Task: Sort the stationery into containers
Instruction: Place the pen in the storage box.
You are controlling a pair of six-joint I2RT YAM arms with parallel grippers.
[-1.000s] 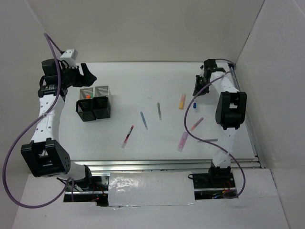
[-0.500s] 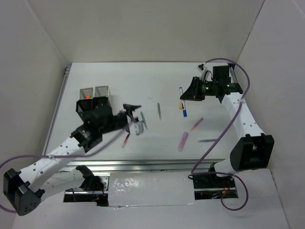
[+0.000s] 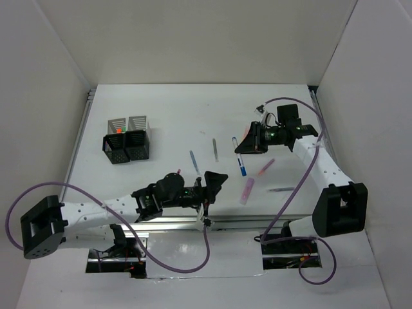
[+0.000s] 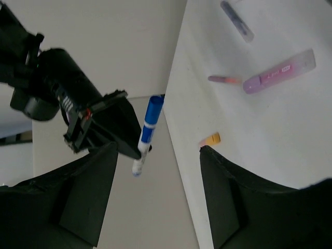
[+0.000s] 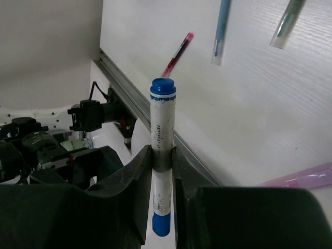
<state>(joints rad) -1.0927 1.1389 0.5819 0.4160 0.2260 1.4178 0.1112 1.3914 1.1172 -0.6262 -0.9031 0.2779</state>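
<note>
My right gripper (image 3: pixel 244 147) is shut on the white blue-capped pen (image 3: pixel 239 157) and holds it above the table's middle right; in the right wrist view the pen (image 5: pixel 162 129) stands upright between the fingers (image 5: pixel 141 176). My left gripper (image 3: pixel 215 180) is open and empty near the front edge, and its wrist view shows the held pen (image 4: pixel 147 129) ahead. The four mesh cups (image 3: pixel 127 141) stand at the far left. On the table lie a blue pen (image 3: pixel 194 161), a grey pen (image 3: pixel 215 149), a pink highlighter (image 3: pixel 246 190), a pink-orange pen (image 3: pixel 266 167) and a purple pen (image 3: pixel 281 190).
A red pen (image 5: pixel 178 53) lies near the front rail, partly behind my left arm (image 3: pixel 129 205) in the top view. Something orange (image 3: pixel 118 131) shows in a grey cup. White walls enclose the table on three sides.
My left arm has swung from the cups down across the front to the middle, gripper open. My right gripper has carried the white pen left and nearer, towards the table's middle.
</note>
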